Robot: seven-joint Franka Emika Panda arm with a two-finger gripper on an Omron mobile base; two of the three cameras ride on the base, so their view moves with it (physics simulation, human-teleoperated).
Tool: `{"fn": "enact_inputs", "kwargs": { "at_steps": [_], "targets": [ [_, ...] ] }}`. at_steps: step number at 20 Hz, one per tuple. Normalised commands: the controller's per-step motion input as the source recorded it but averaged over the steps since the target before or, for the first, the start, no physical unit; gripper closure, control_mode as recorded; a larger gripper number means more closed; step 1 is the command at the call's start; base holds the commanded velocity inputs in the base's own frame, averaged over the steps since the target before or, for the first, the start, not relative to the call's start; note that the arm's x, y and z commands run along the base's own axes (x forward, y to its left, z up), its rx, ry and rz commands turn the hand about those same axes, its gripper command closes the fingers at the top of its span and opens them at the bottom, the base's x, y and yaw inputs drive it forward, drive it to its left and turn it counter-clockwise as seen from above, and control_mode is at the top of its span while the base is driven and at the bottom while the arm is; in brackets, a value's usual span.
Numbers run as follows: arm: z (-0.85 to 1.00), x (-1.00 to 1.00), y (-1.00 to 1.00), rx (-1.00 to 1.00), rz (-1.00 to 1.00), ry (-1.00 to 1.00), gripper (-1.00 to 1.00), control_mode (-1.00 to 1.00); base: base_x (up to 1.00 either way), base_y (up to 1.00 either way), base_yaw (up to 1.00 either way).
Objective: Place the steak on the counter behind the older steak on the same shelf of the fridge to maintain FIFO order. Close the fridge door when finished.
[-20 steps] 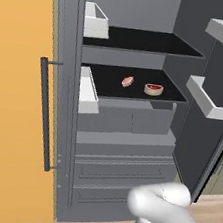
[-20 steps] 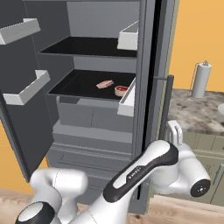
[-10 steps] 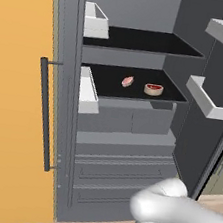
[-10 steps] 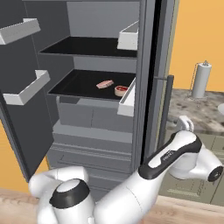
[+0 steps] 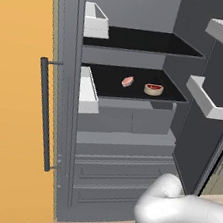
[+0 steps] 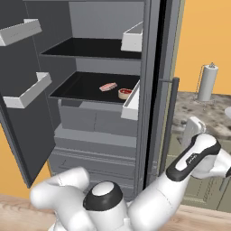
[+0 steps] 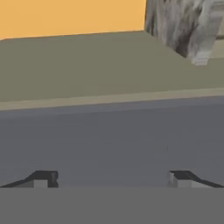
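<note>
The fridge [image 5: 127,151] stands with both doors open. On the shelf [image 5: 112,88], the lower of the two black boards, lie two pieces of meat. The steak [image 5: 127,81] is the plain salmon-pink wedge; in the left base view its long axis runs on a diagonal, from lower left to upper right, and it lies flat. In the right base view the steak [image 6: 108,86] looks like a thin strip that runs nearly left to right. The older steak [image 5: 153,89], round with a dark red centre and a pale rim, lies just beside it, a little nearer to the front edge of the shelf and toward the right door of the fridge; the two do not touch.

The arm bends low in front of the drawers and reaches to the right, past the edge of the right door, toward the counter [image 6: 212,113], where a paper towel roll [image 6: 208,82] stands upright. In the hand view the gripper [image 7: 112,178] has its two dark fingertips [image 7: 43,178] wide apart and nothing is between them; in front of them is only a flat grey and olive surface. Both steaks are well apart from the fingers, inside the fridge
</note>
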Motion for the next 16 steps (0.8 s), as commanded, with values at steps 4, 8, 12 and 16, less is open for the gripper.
{"fn": "enact_inputs", "kwargs": {
  "at_steps": [4,8,12,16],
  "targets": [
    [-0.02,0.42,0.33,0.03,0.15,0.00,-1.00,-1.00,0.00,0.00,0.00],
    [0.00,0.33,0.41,0.01,0.14,0.00,-1.00,-1.00,0.00,0.00,0.00],
    [0.00,0.02,0.49,0.00,0.10,0.00,-1.00,-1.00,0.00,0.00,0.00],
    [0.00,-0.05,0.61,0.00,0.04,0.00,-1.00,-1.00,0.00,0.00,0.00]
  ]
}}
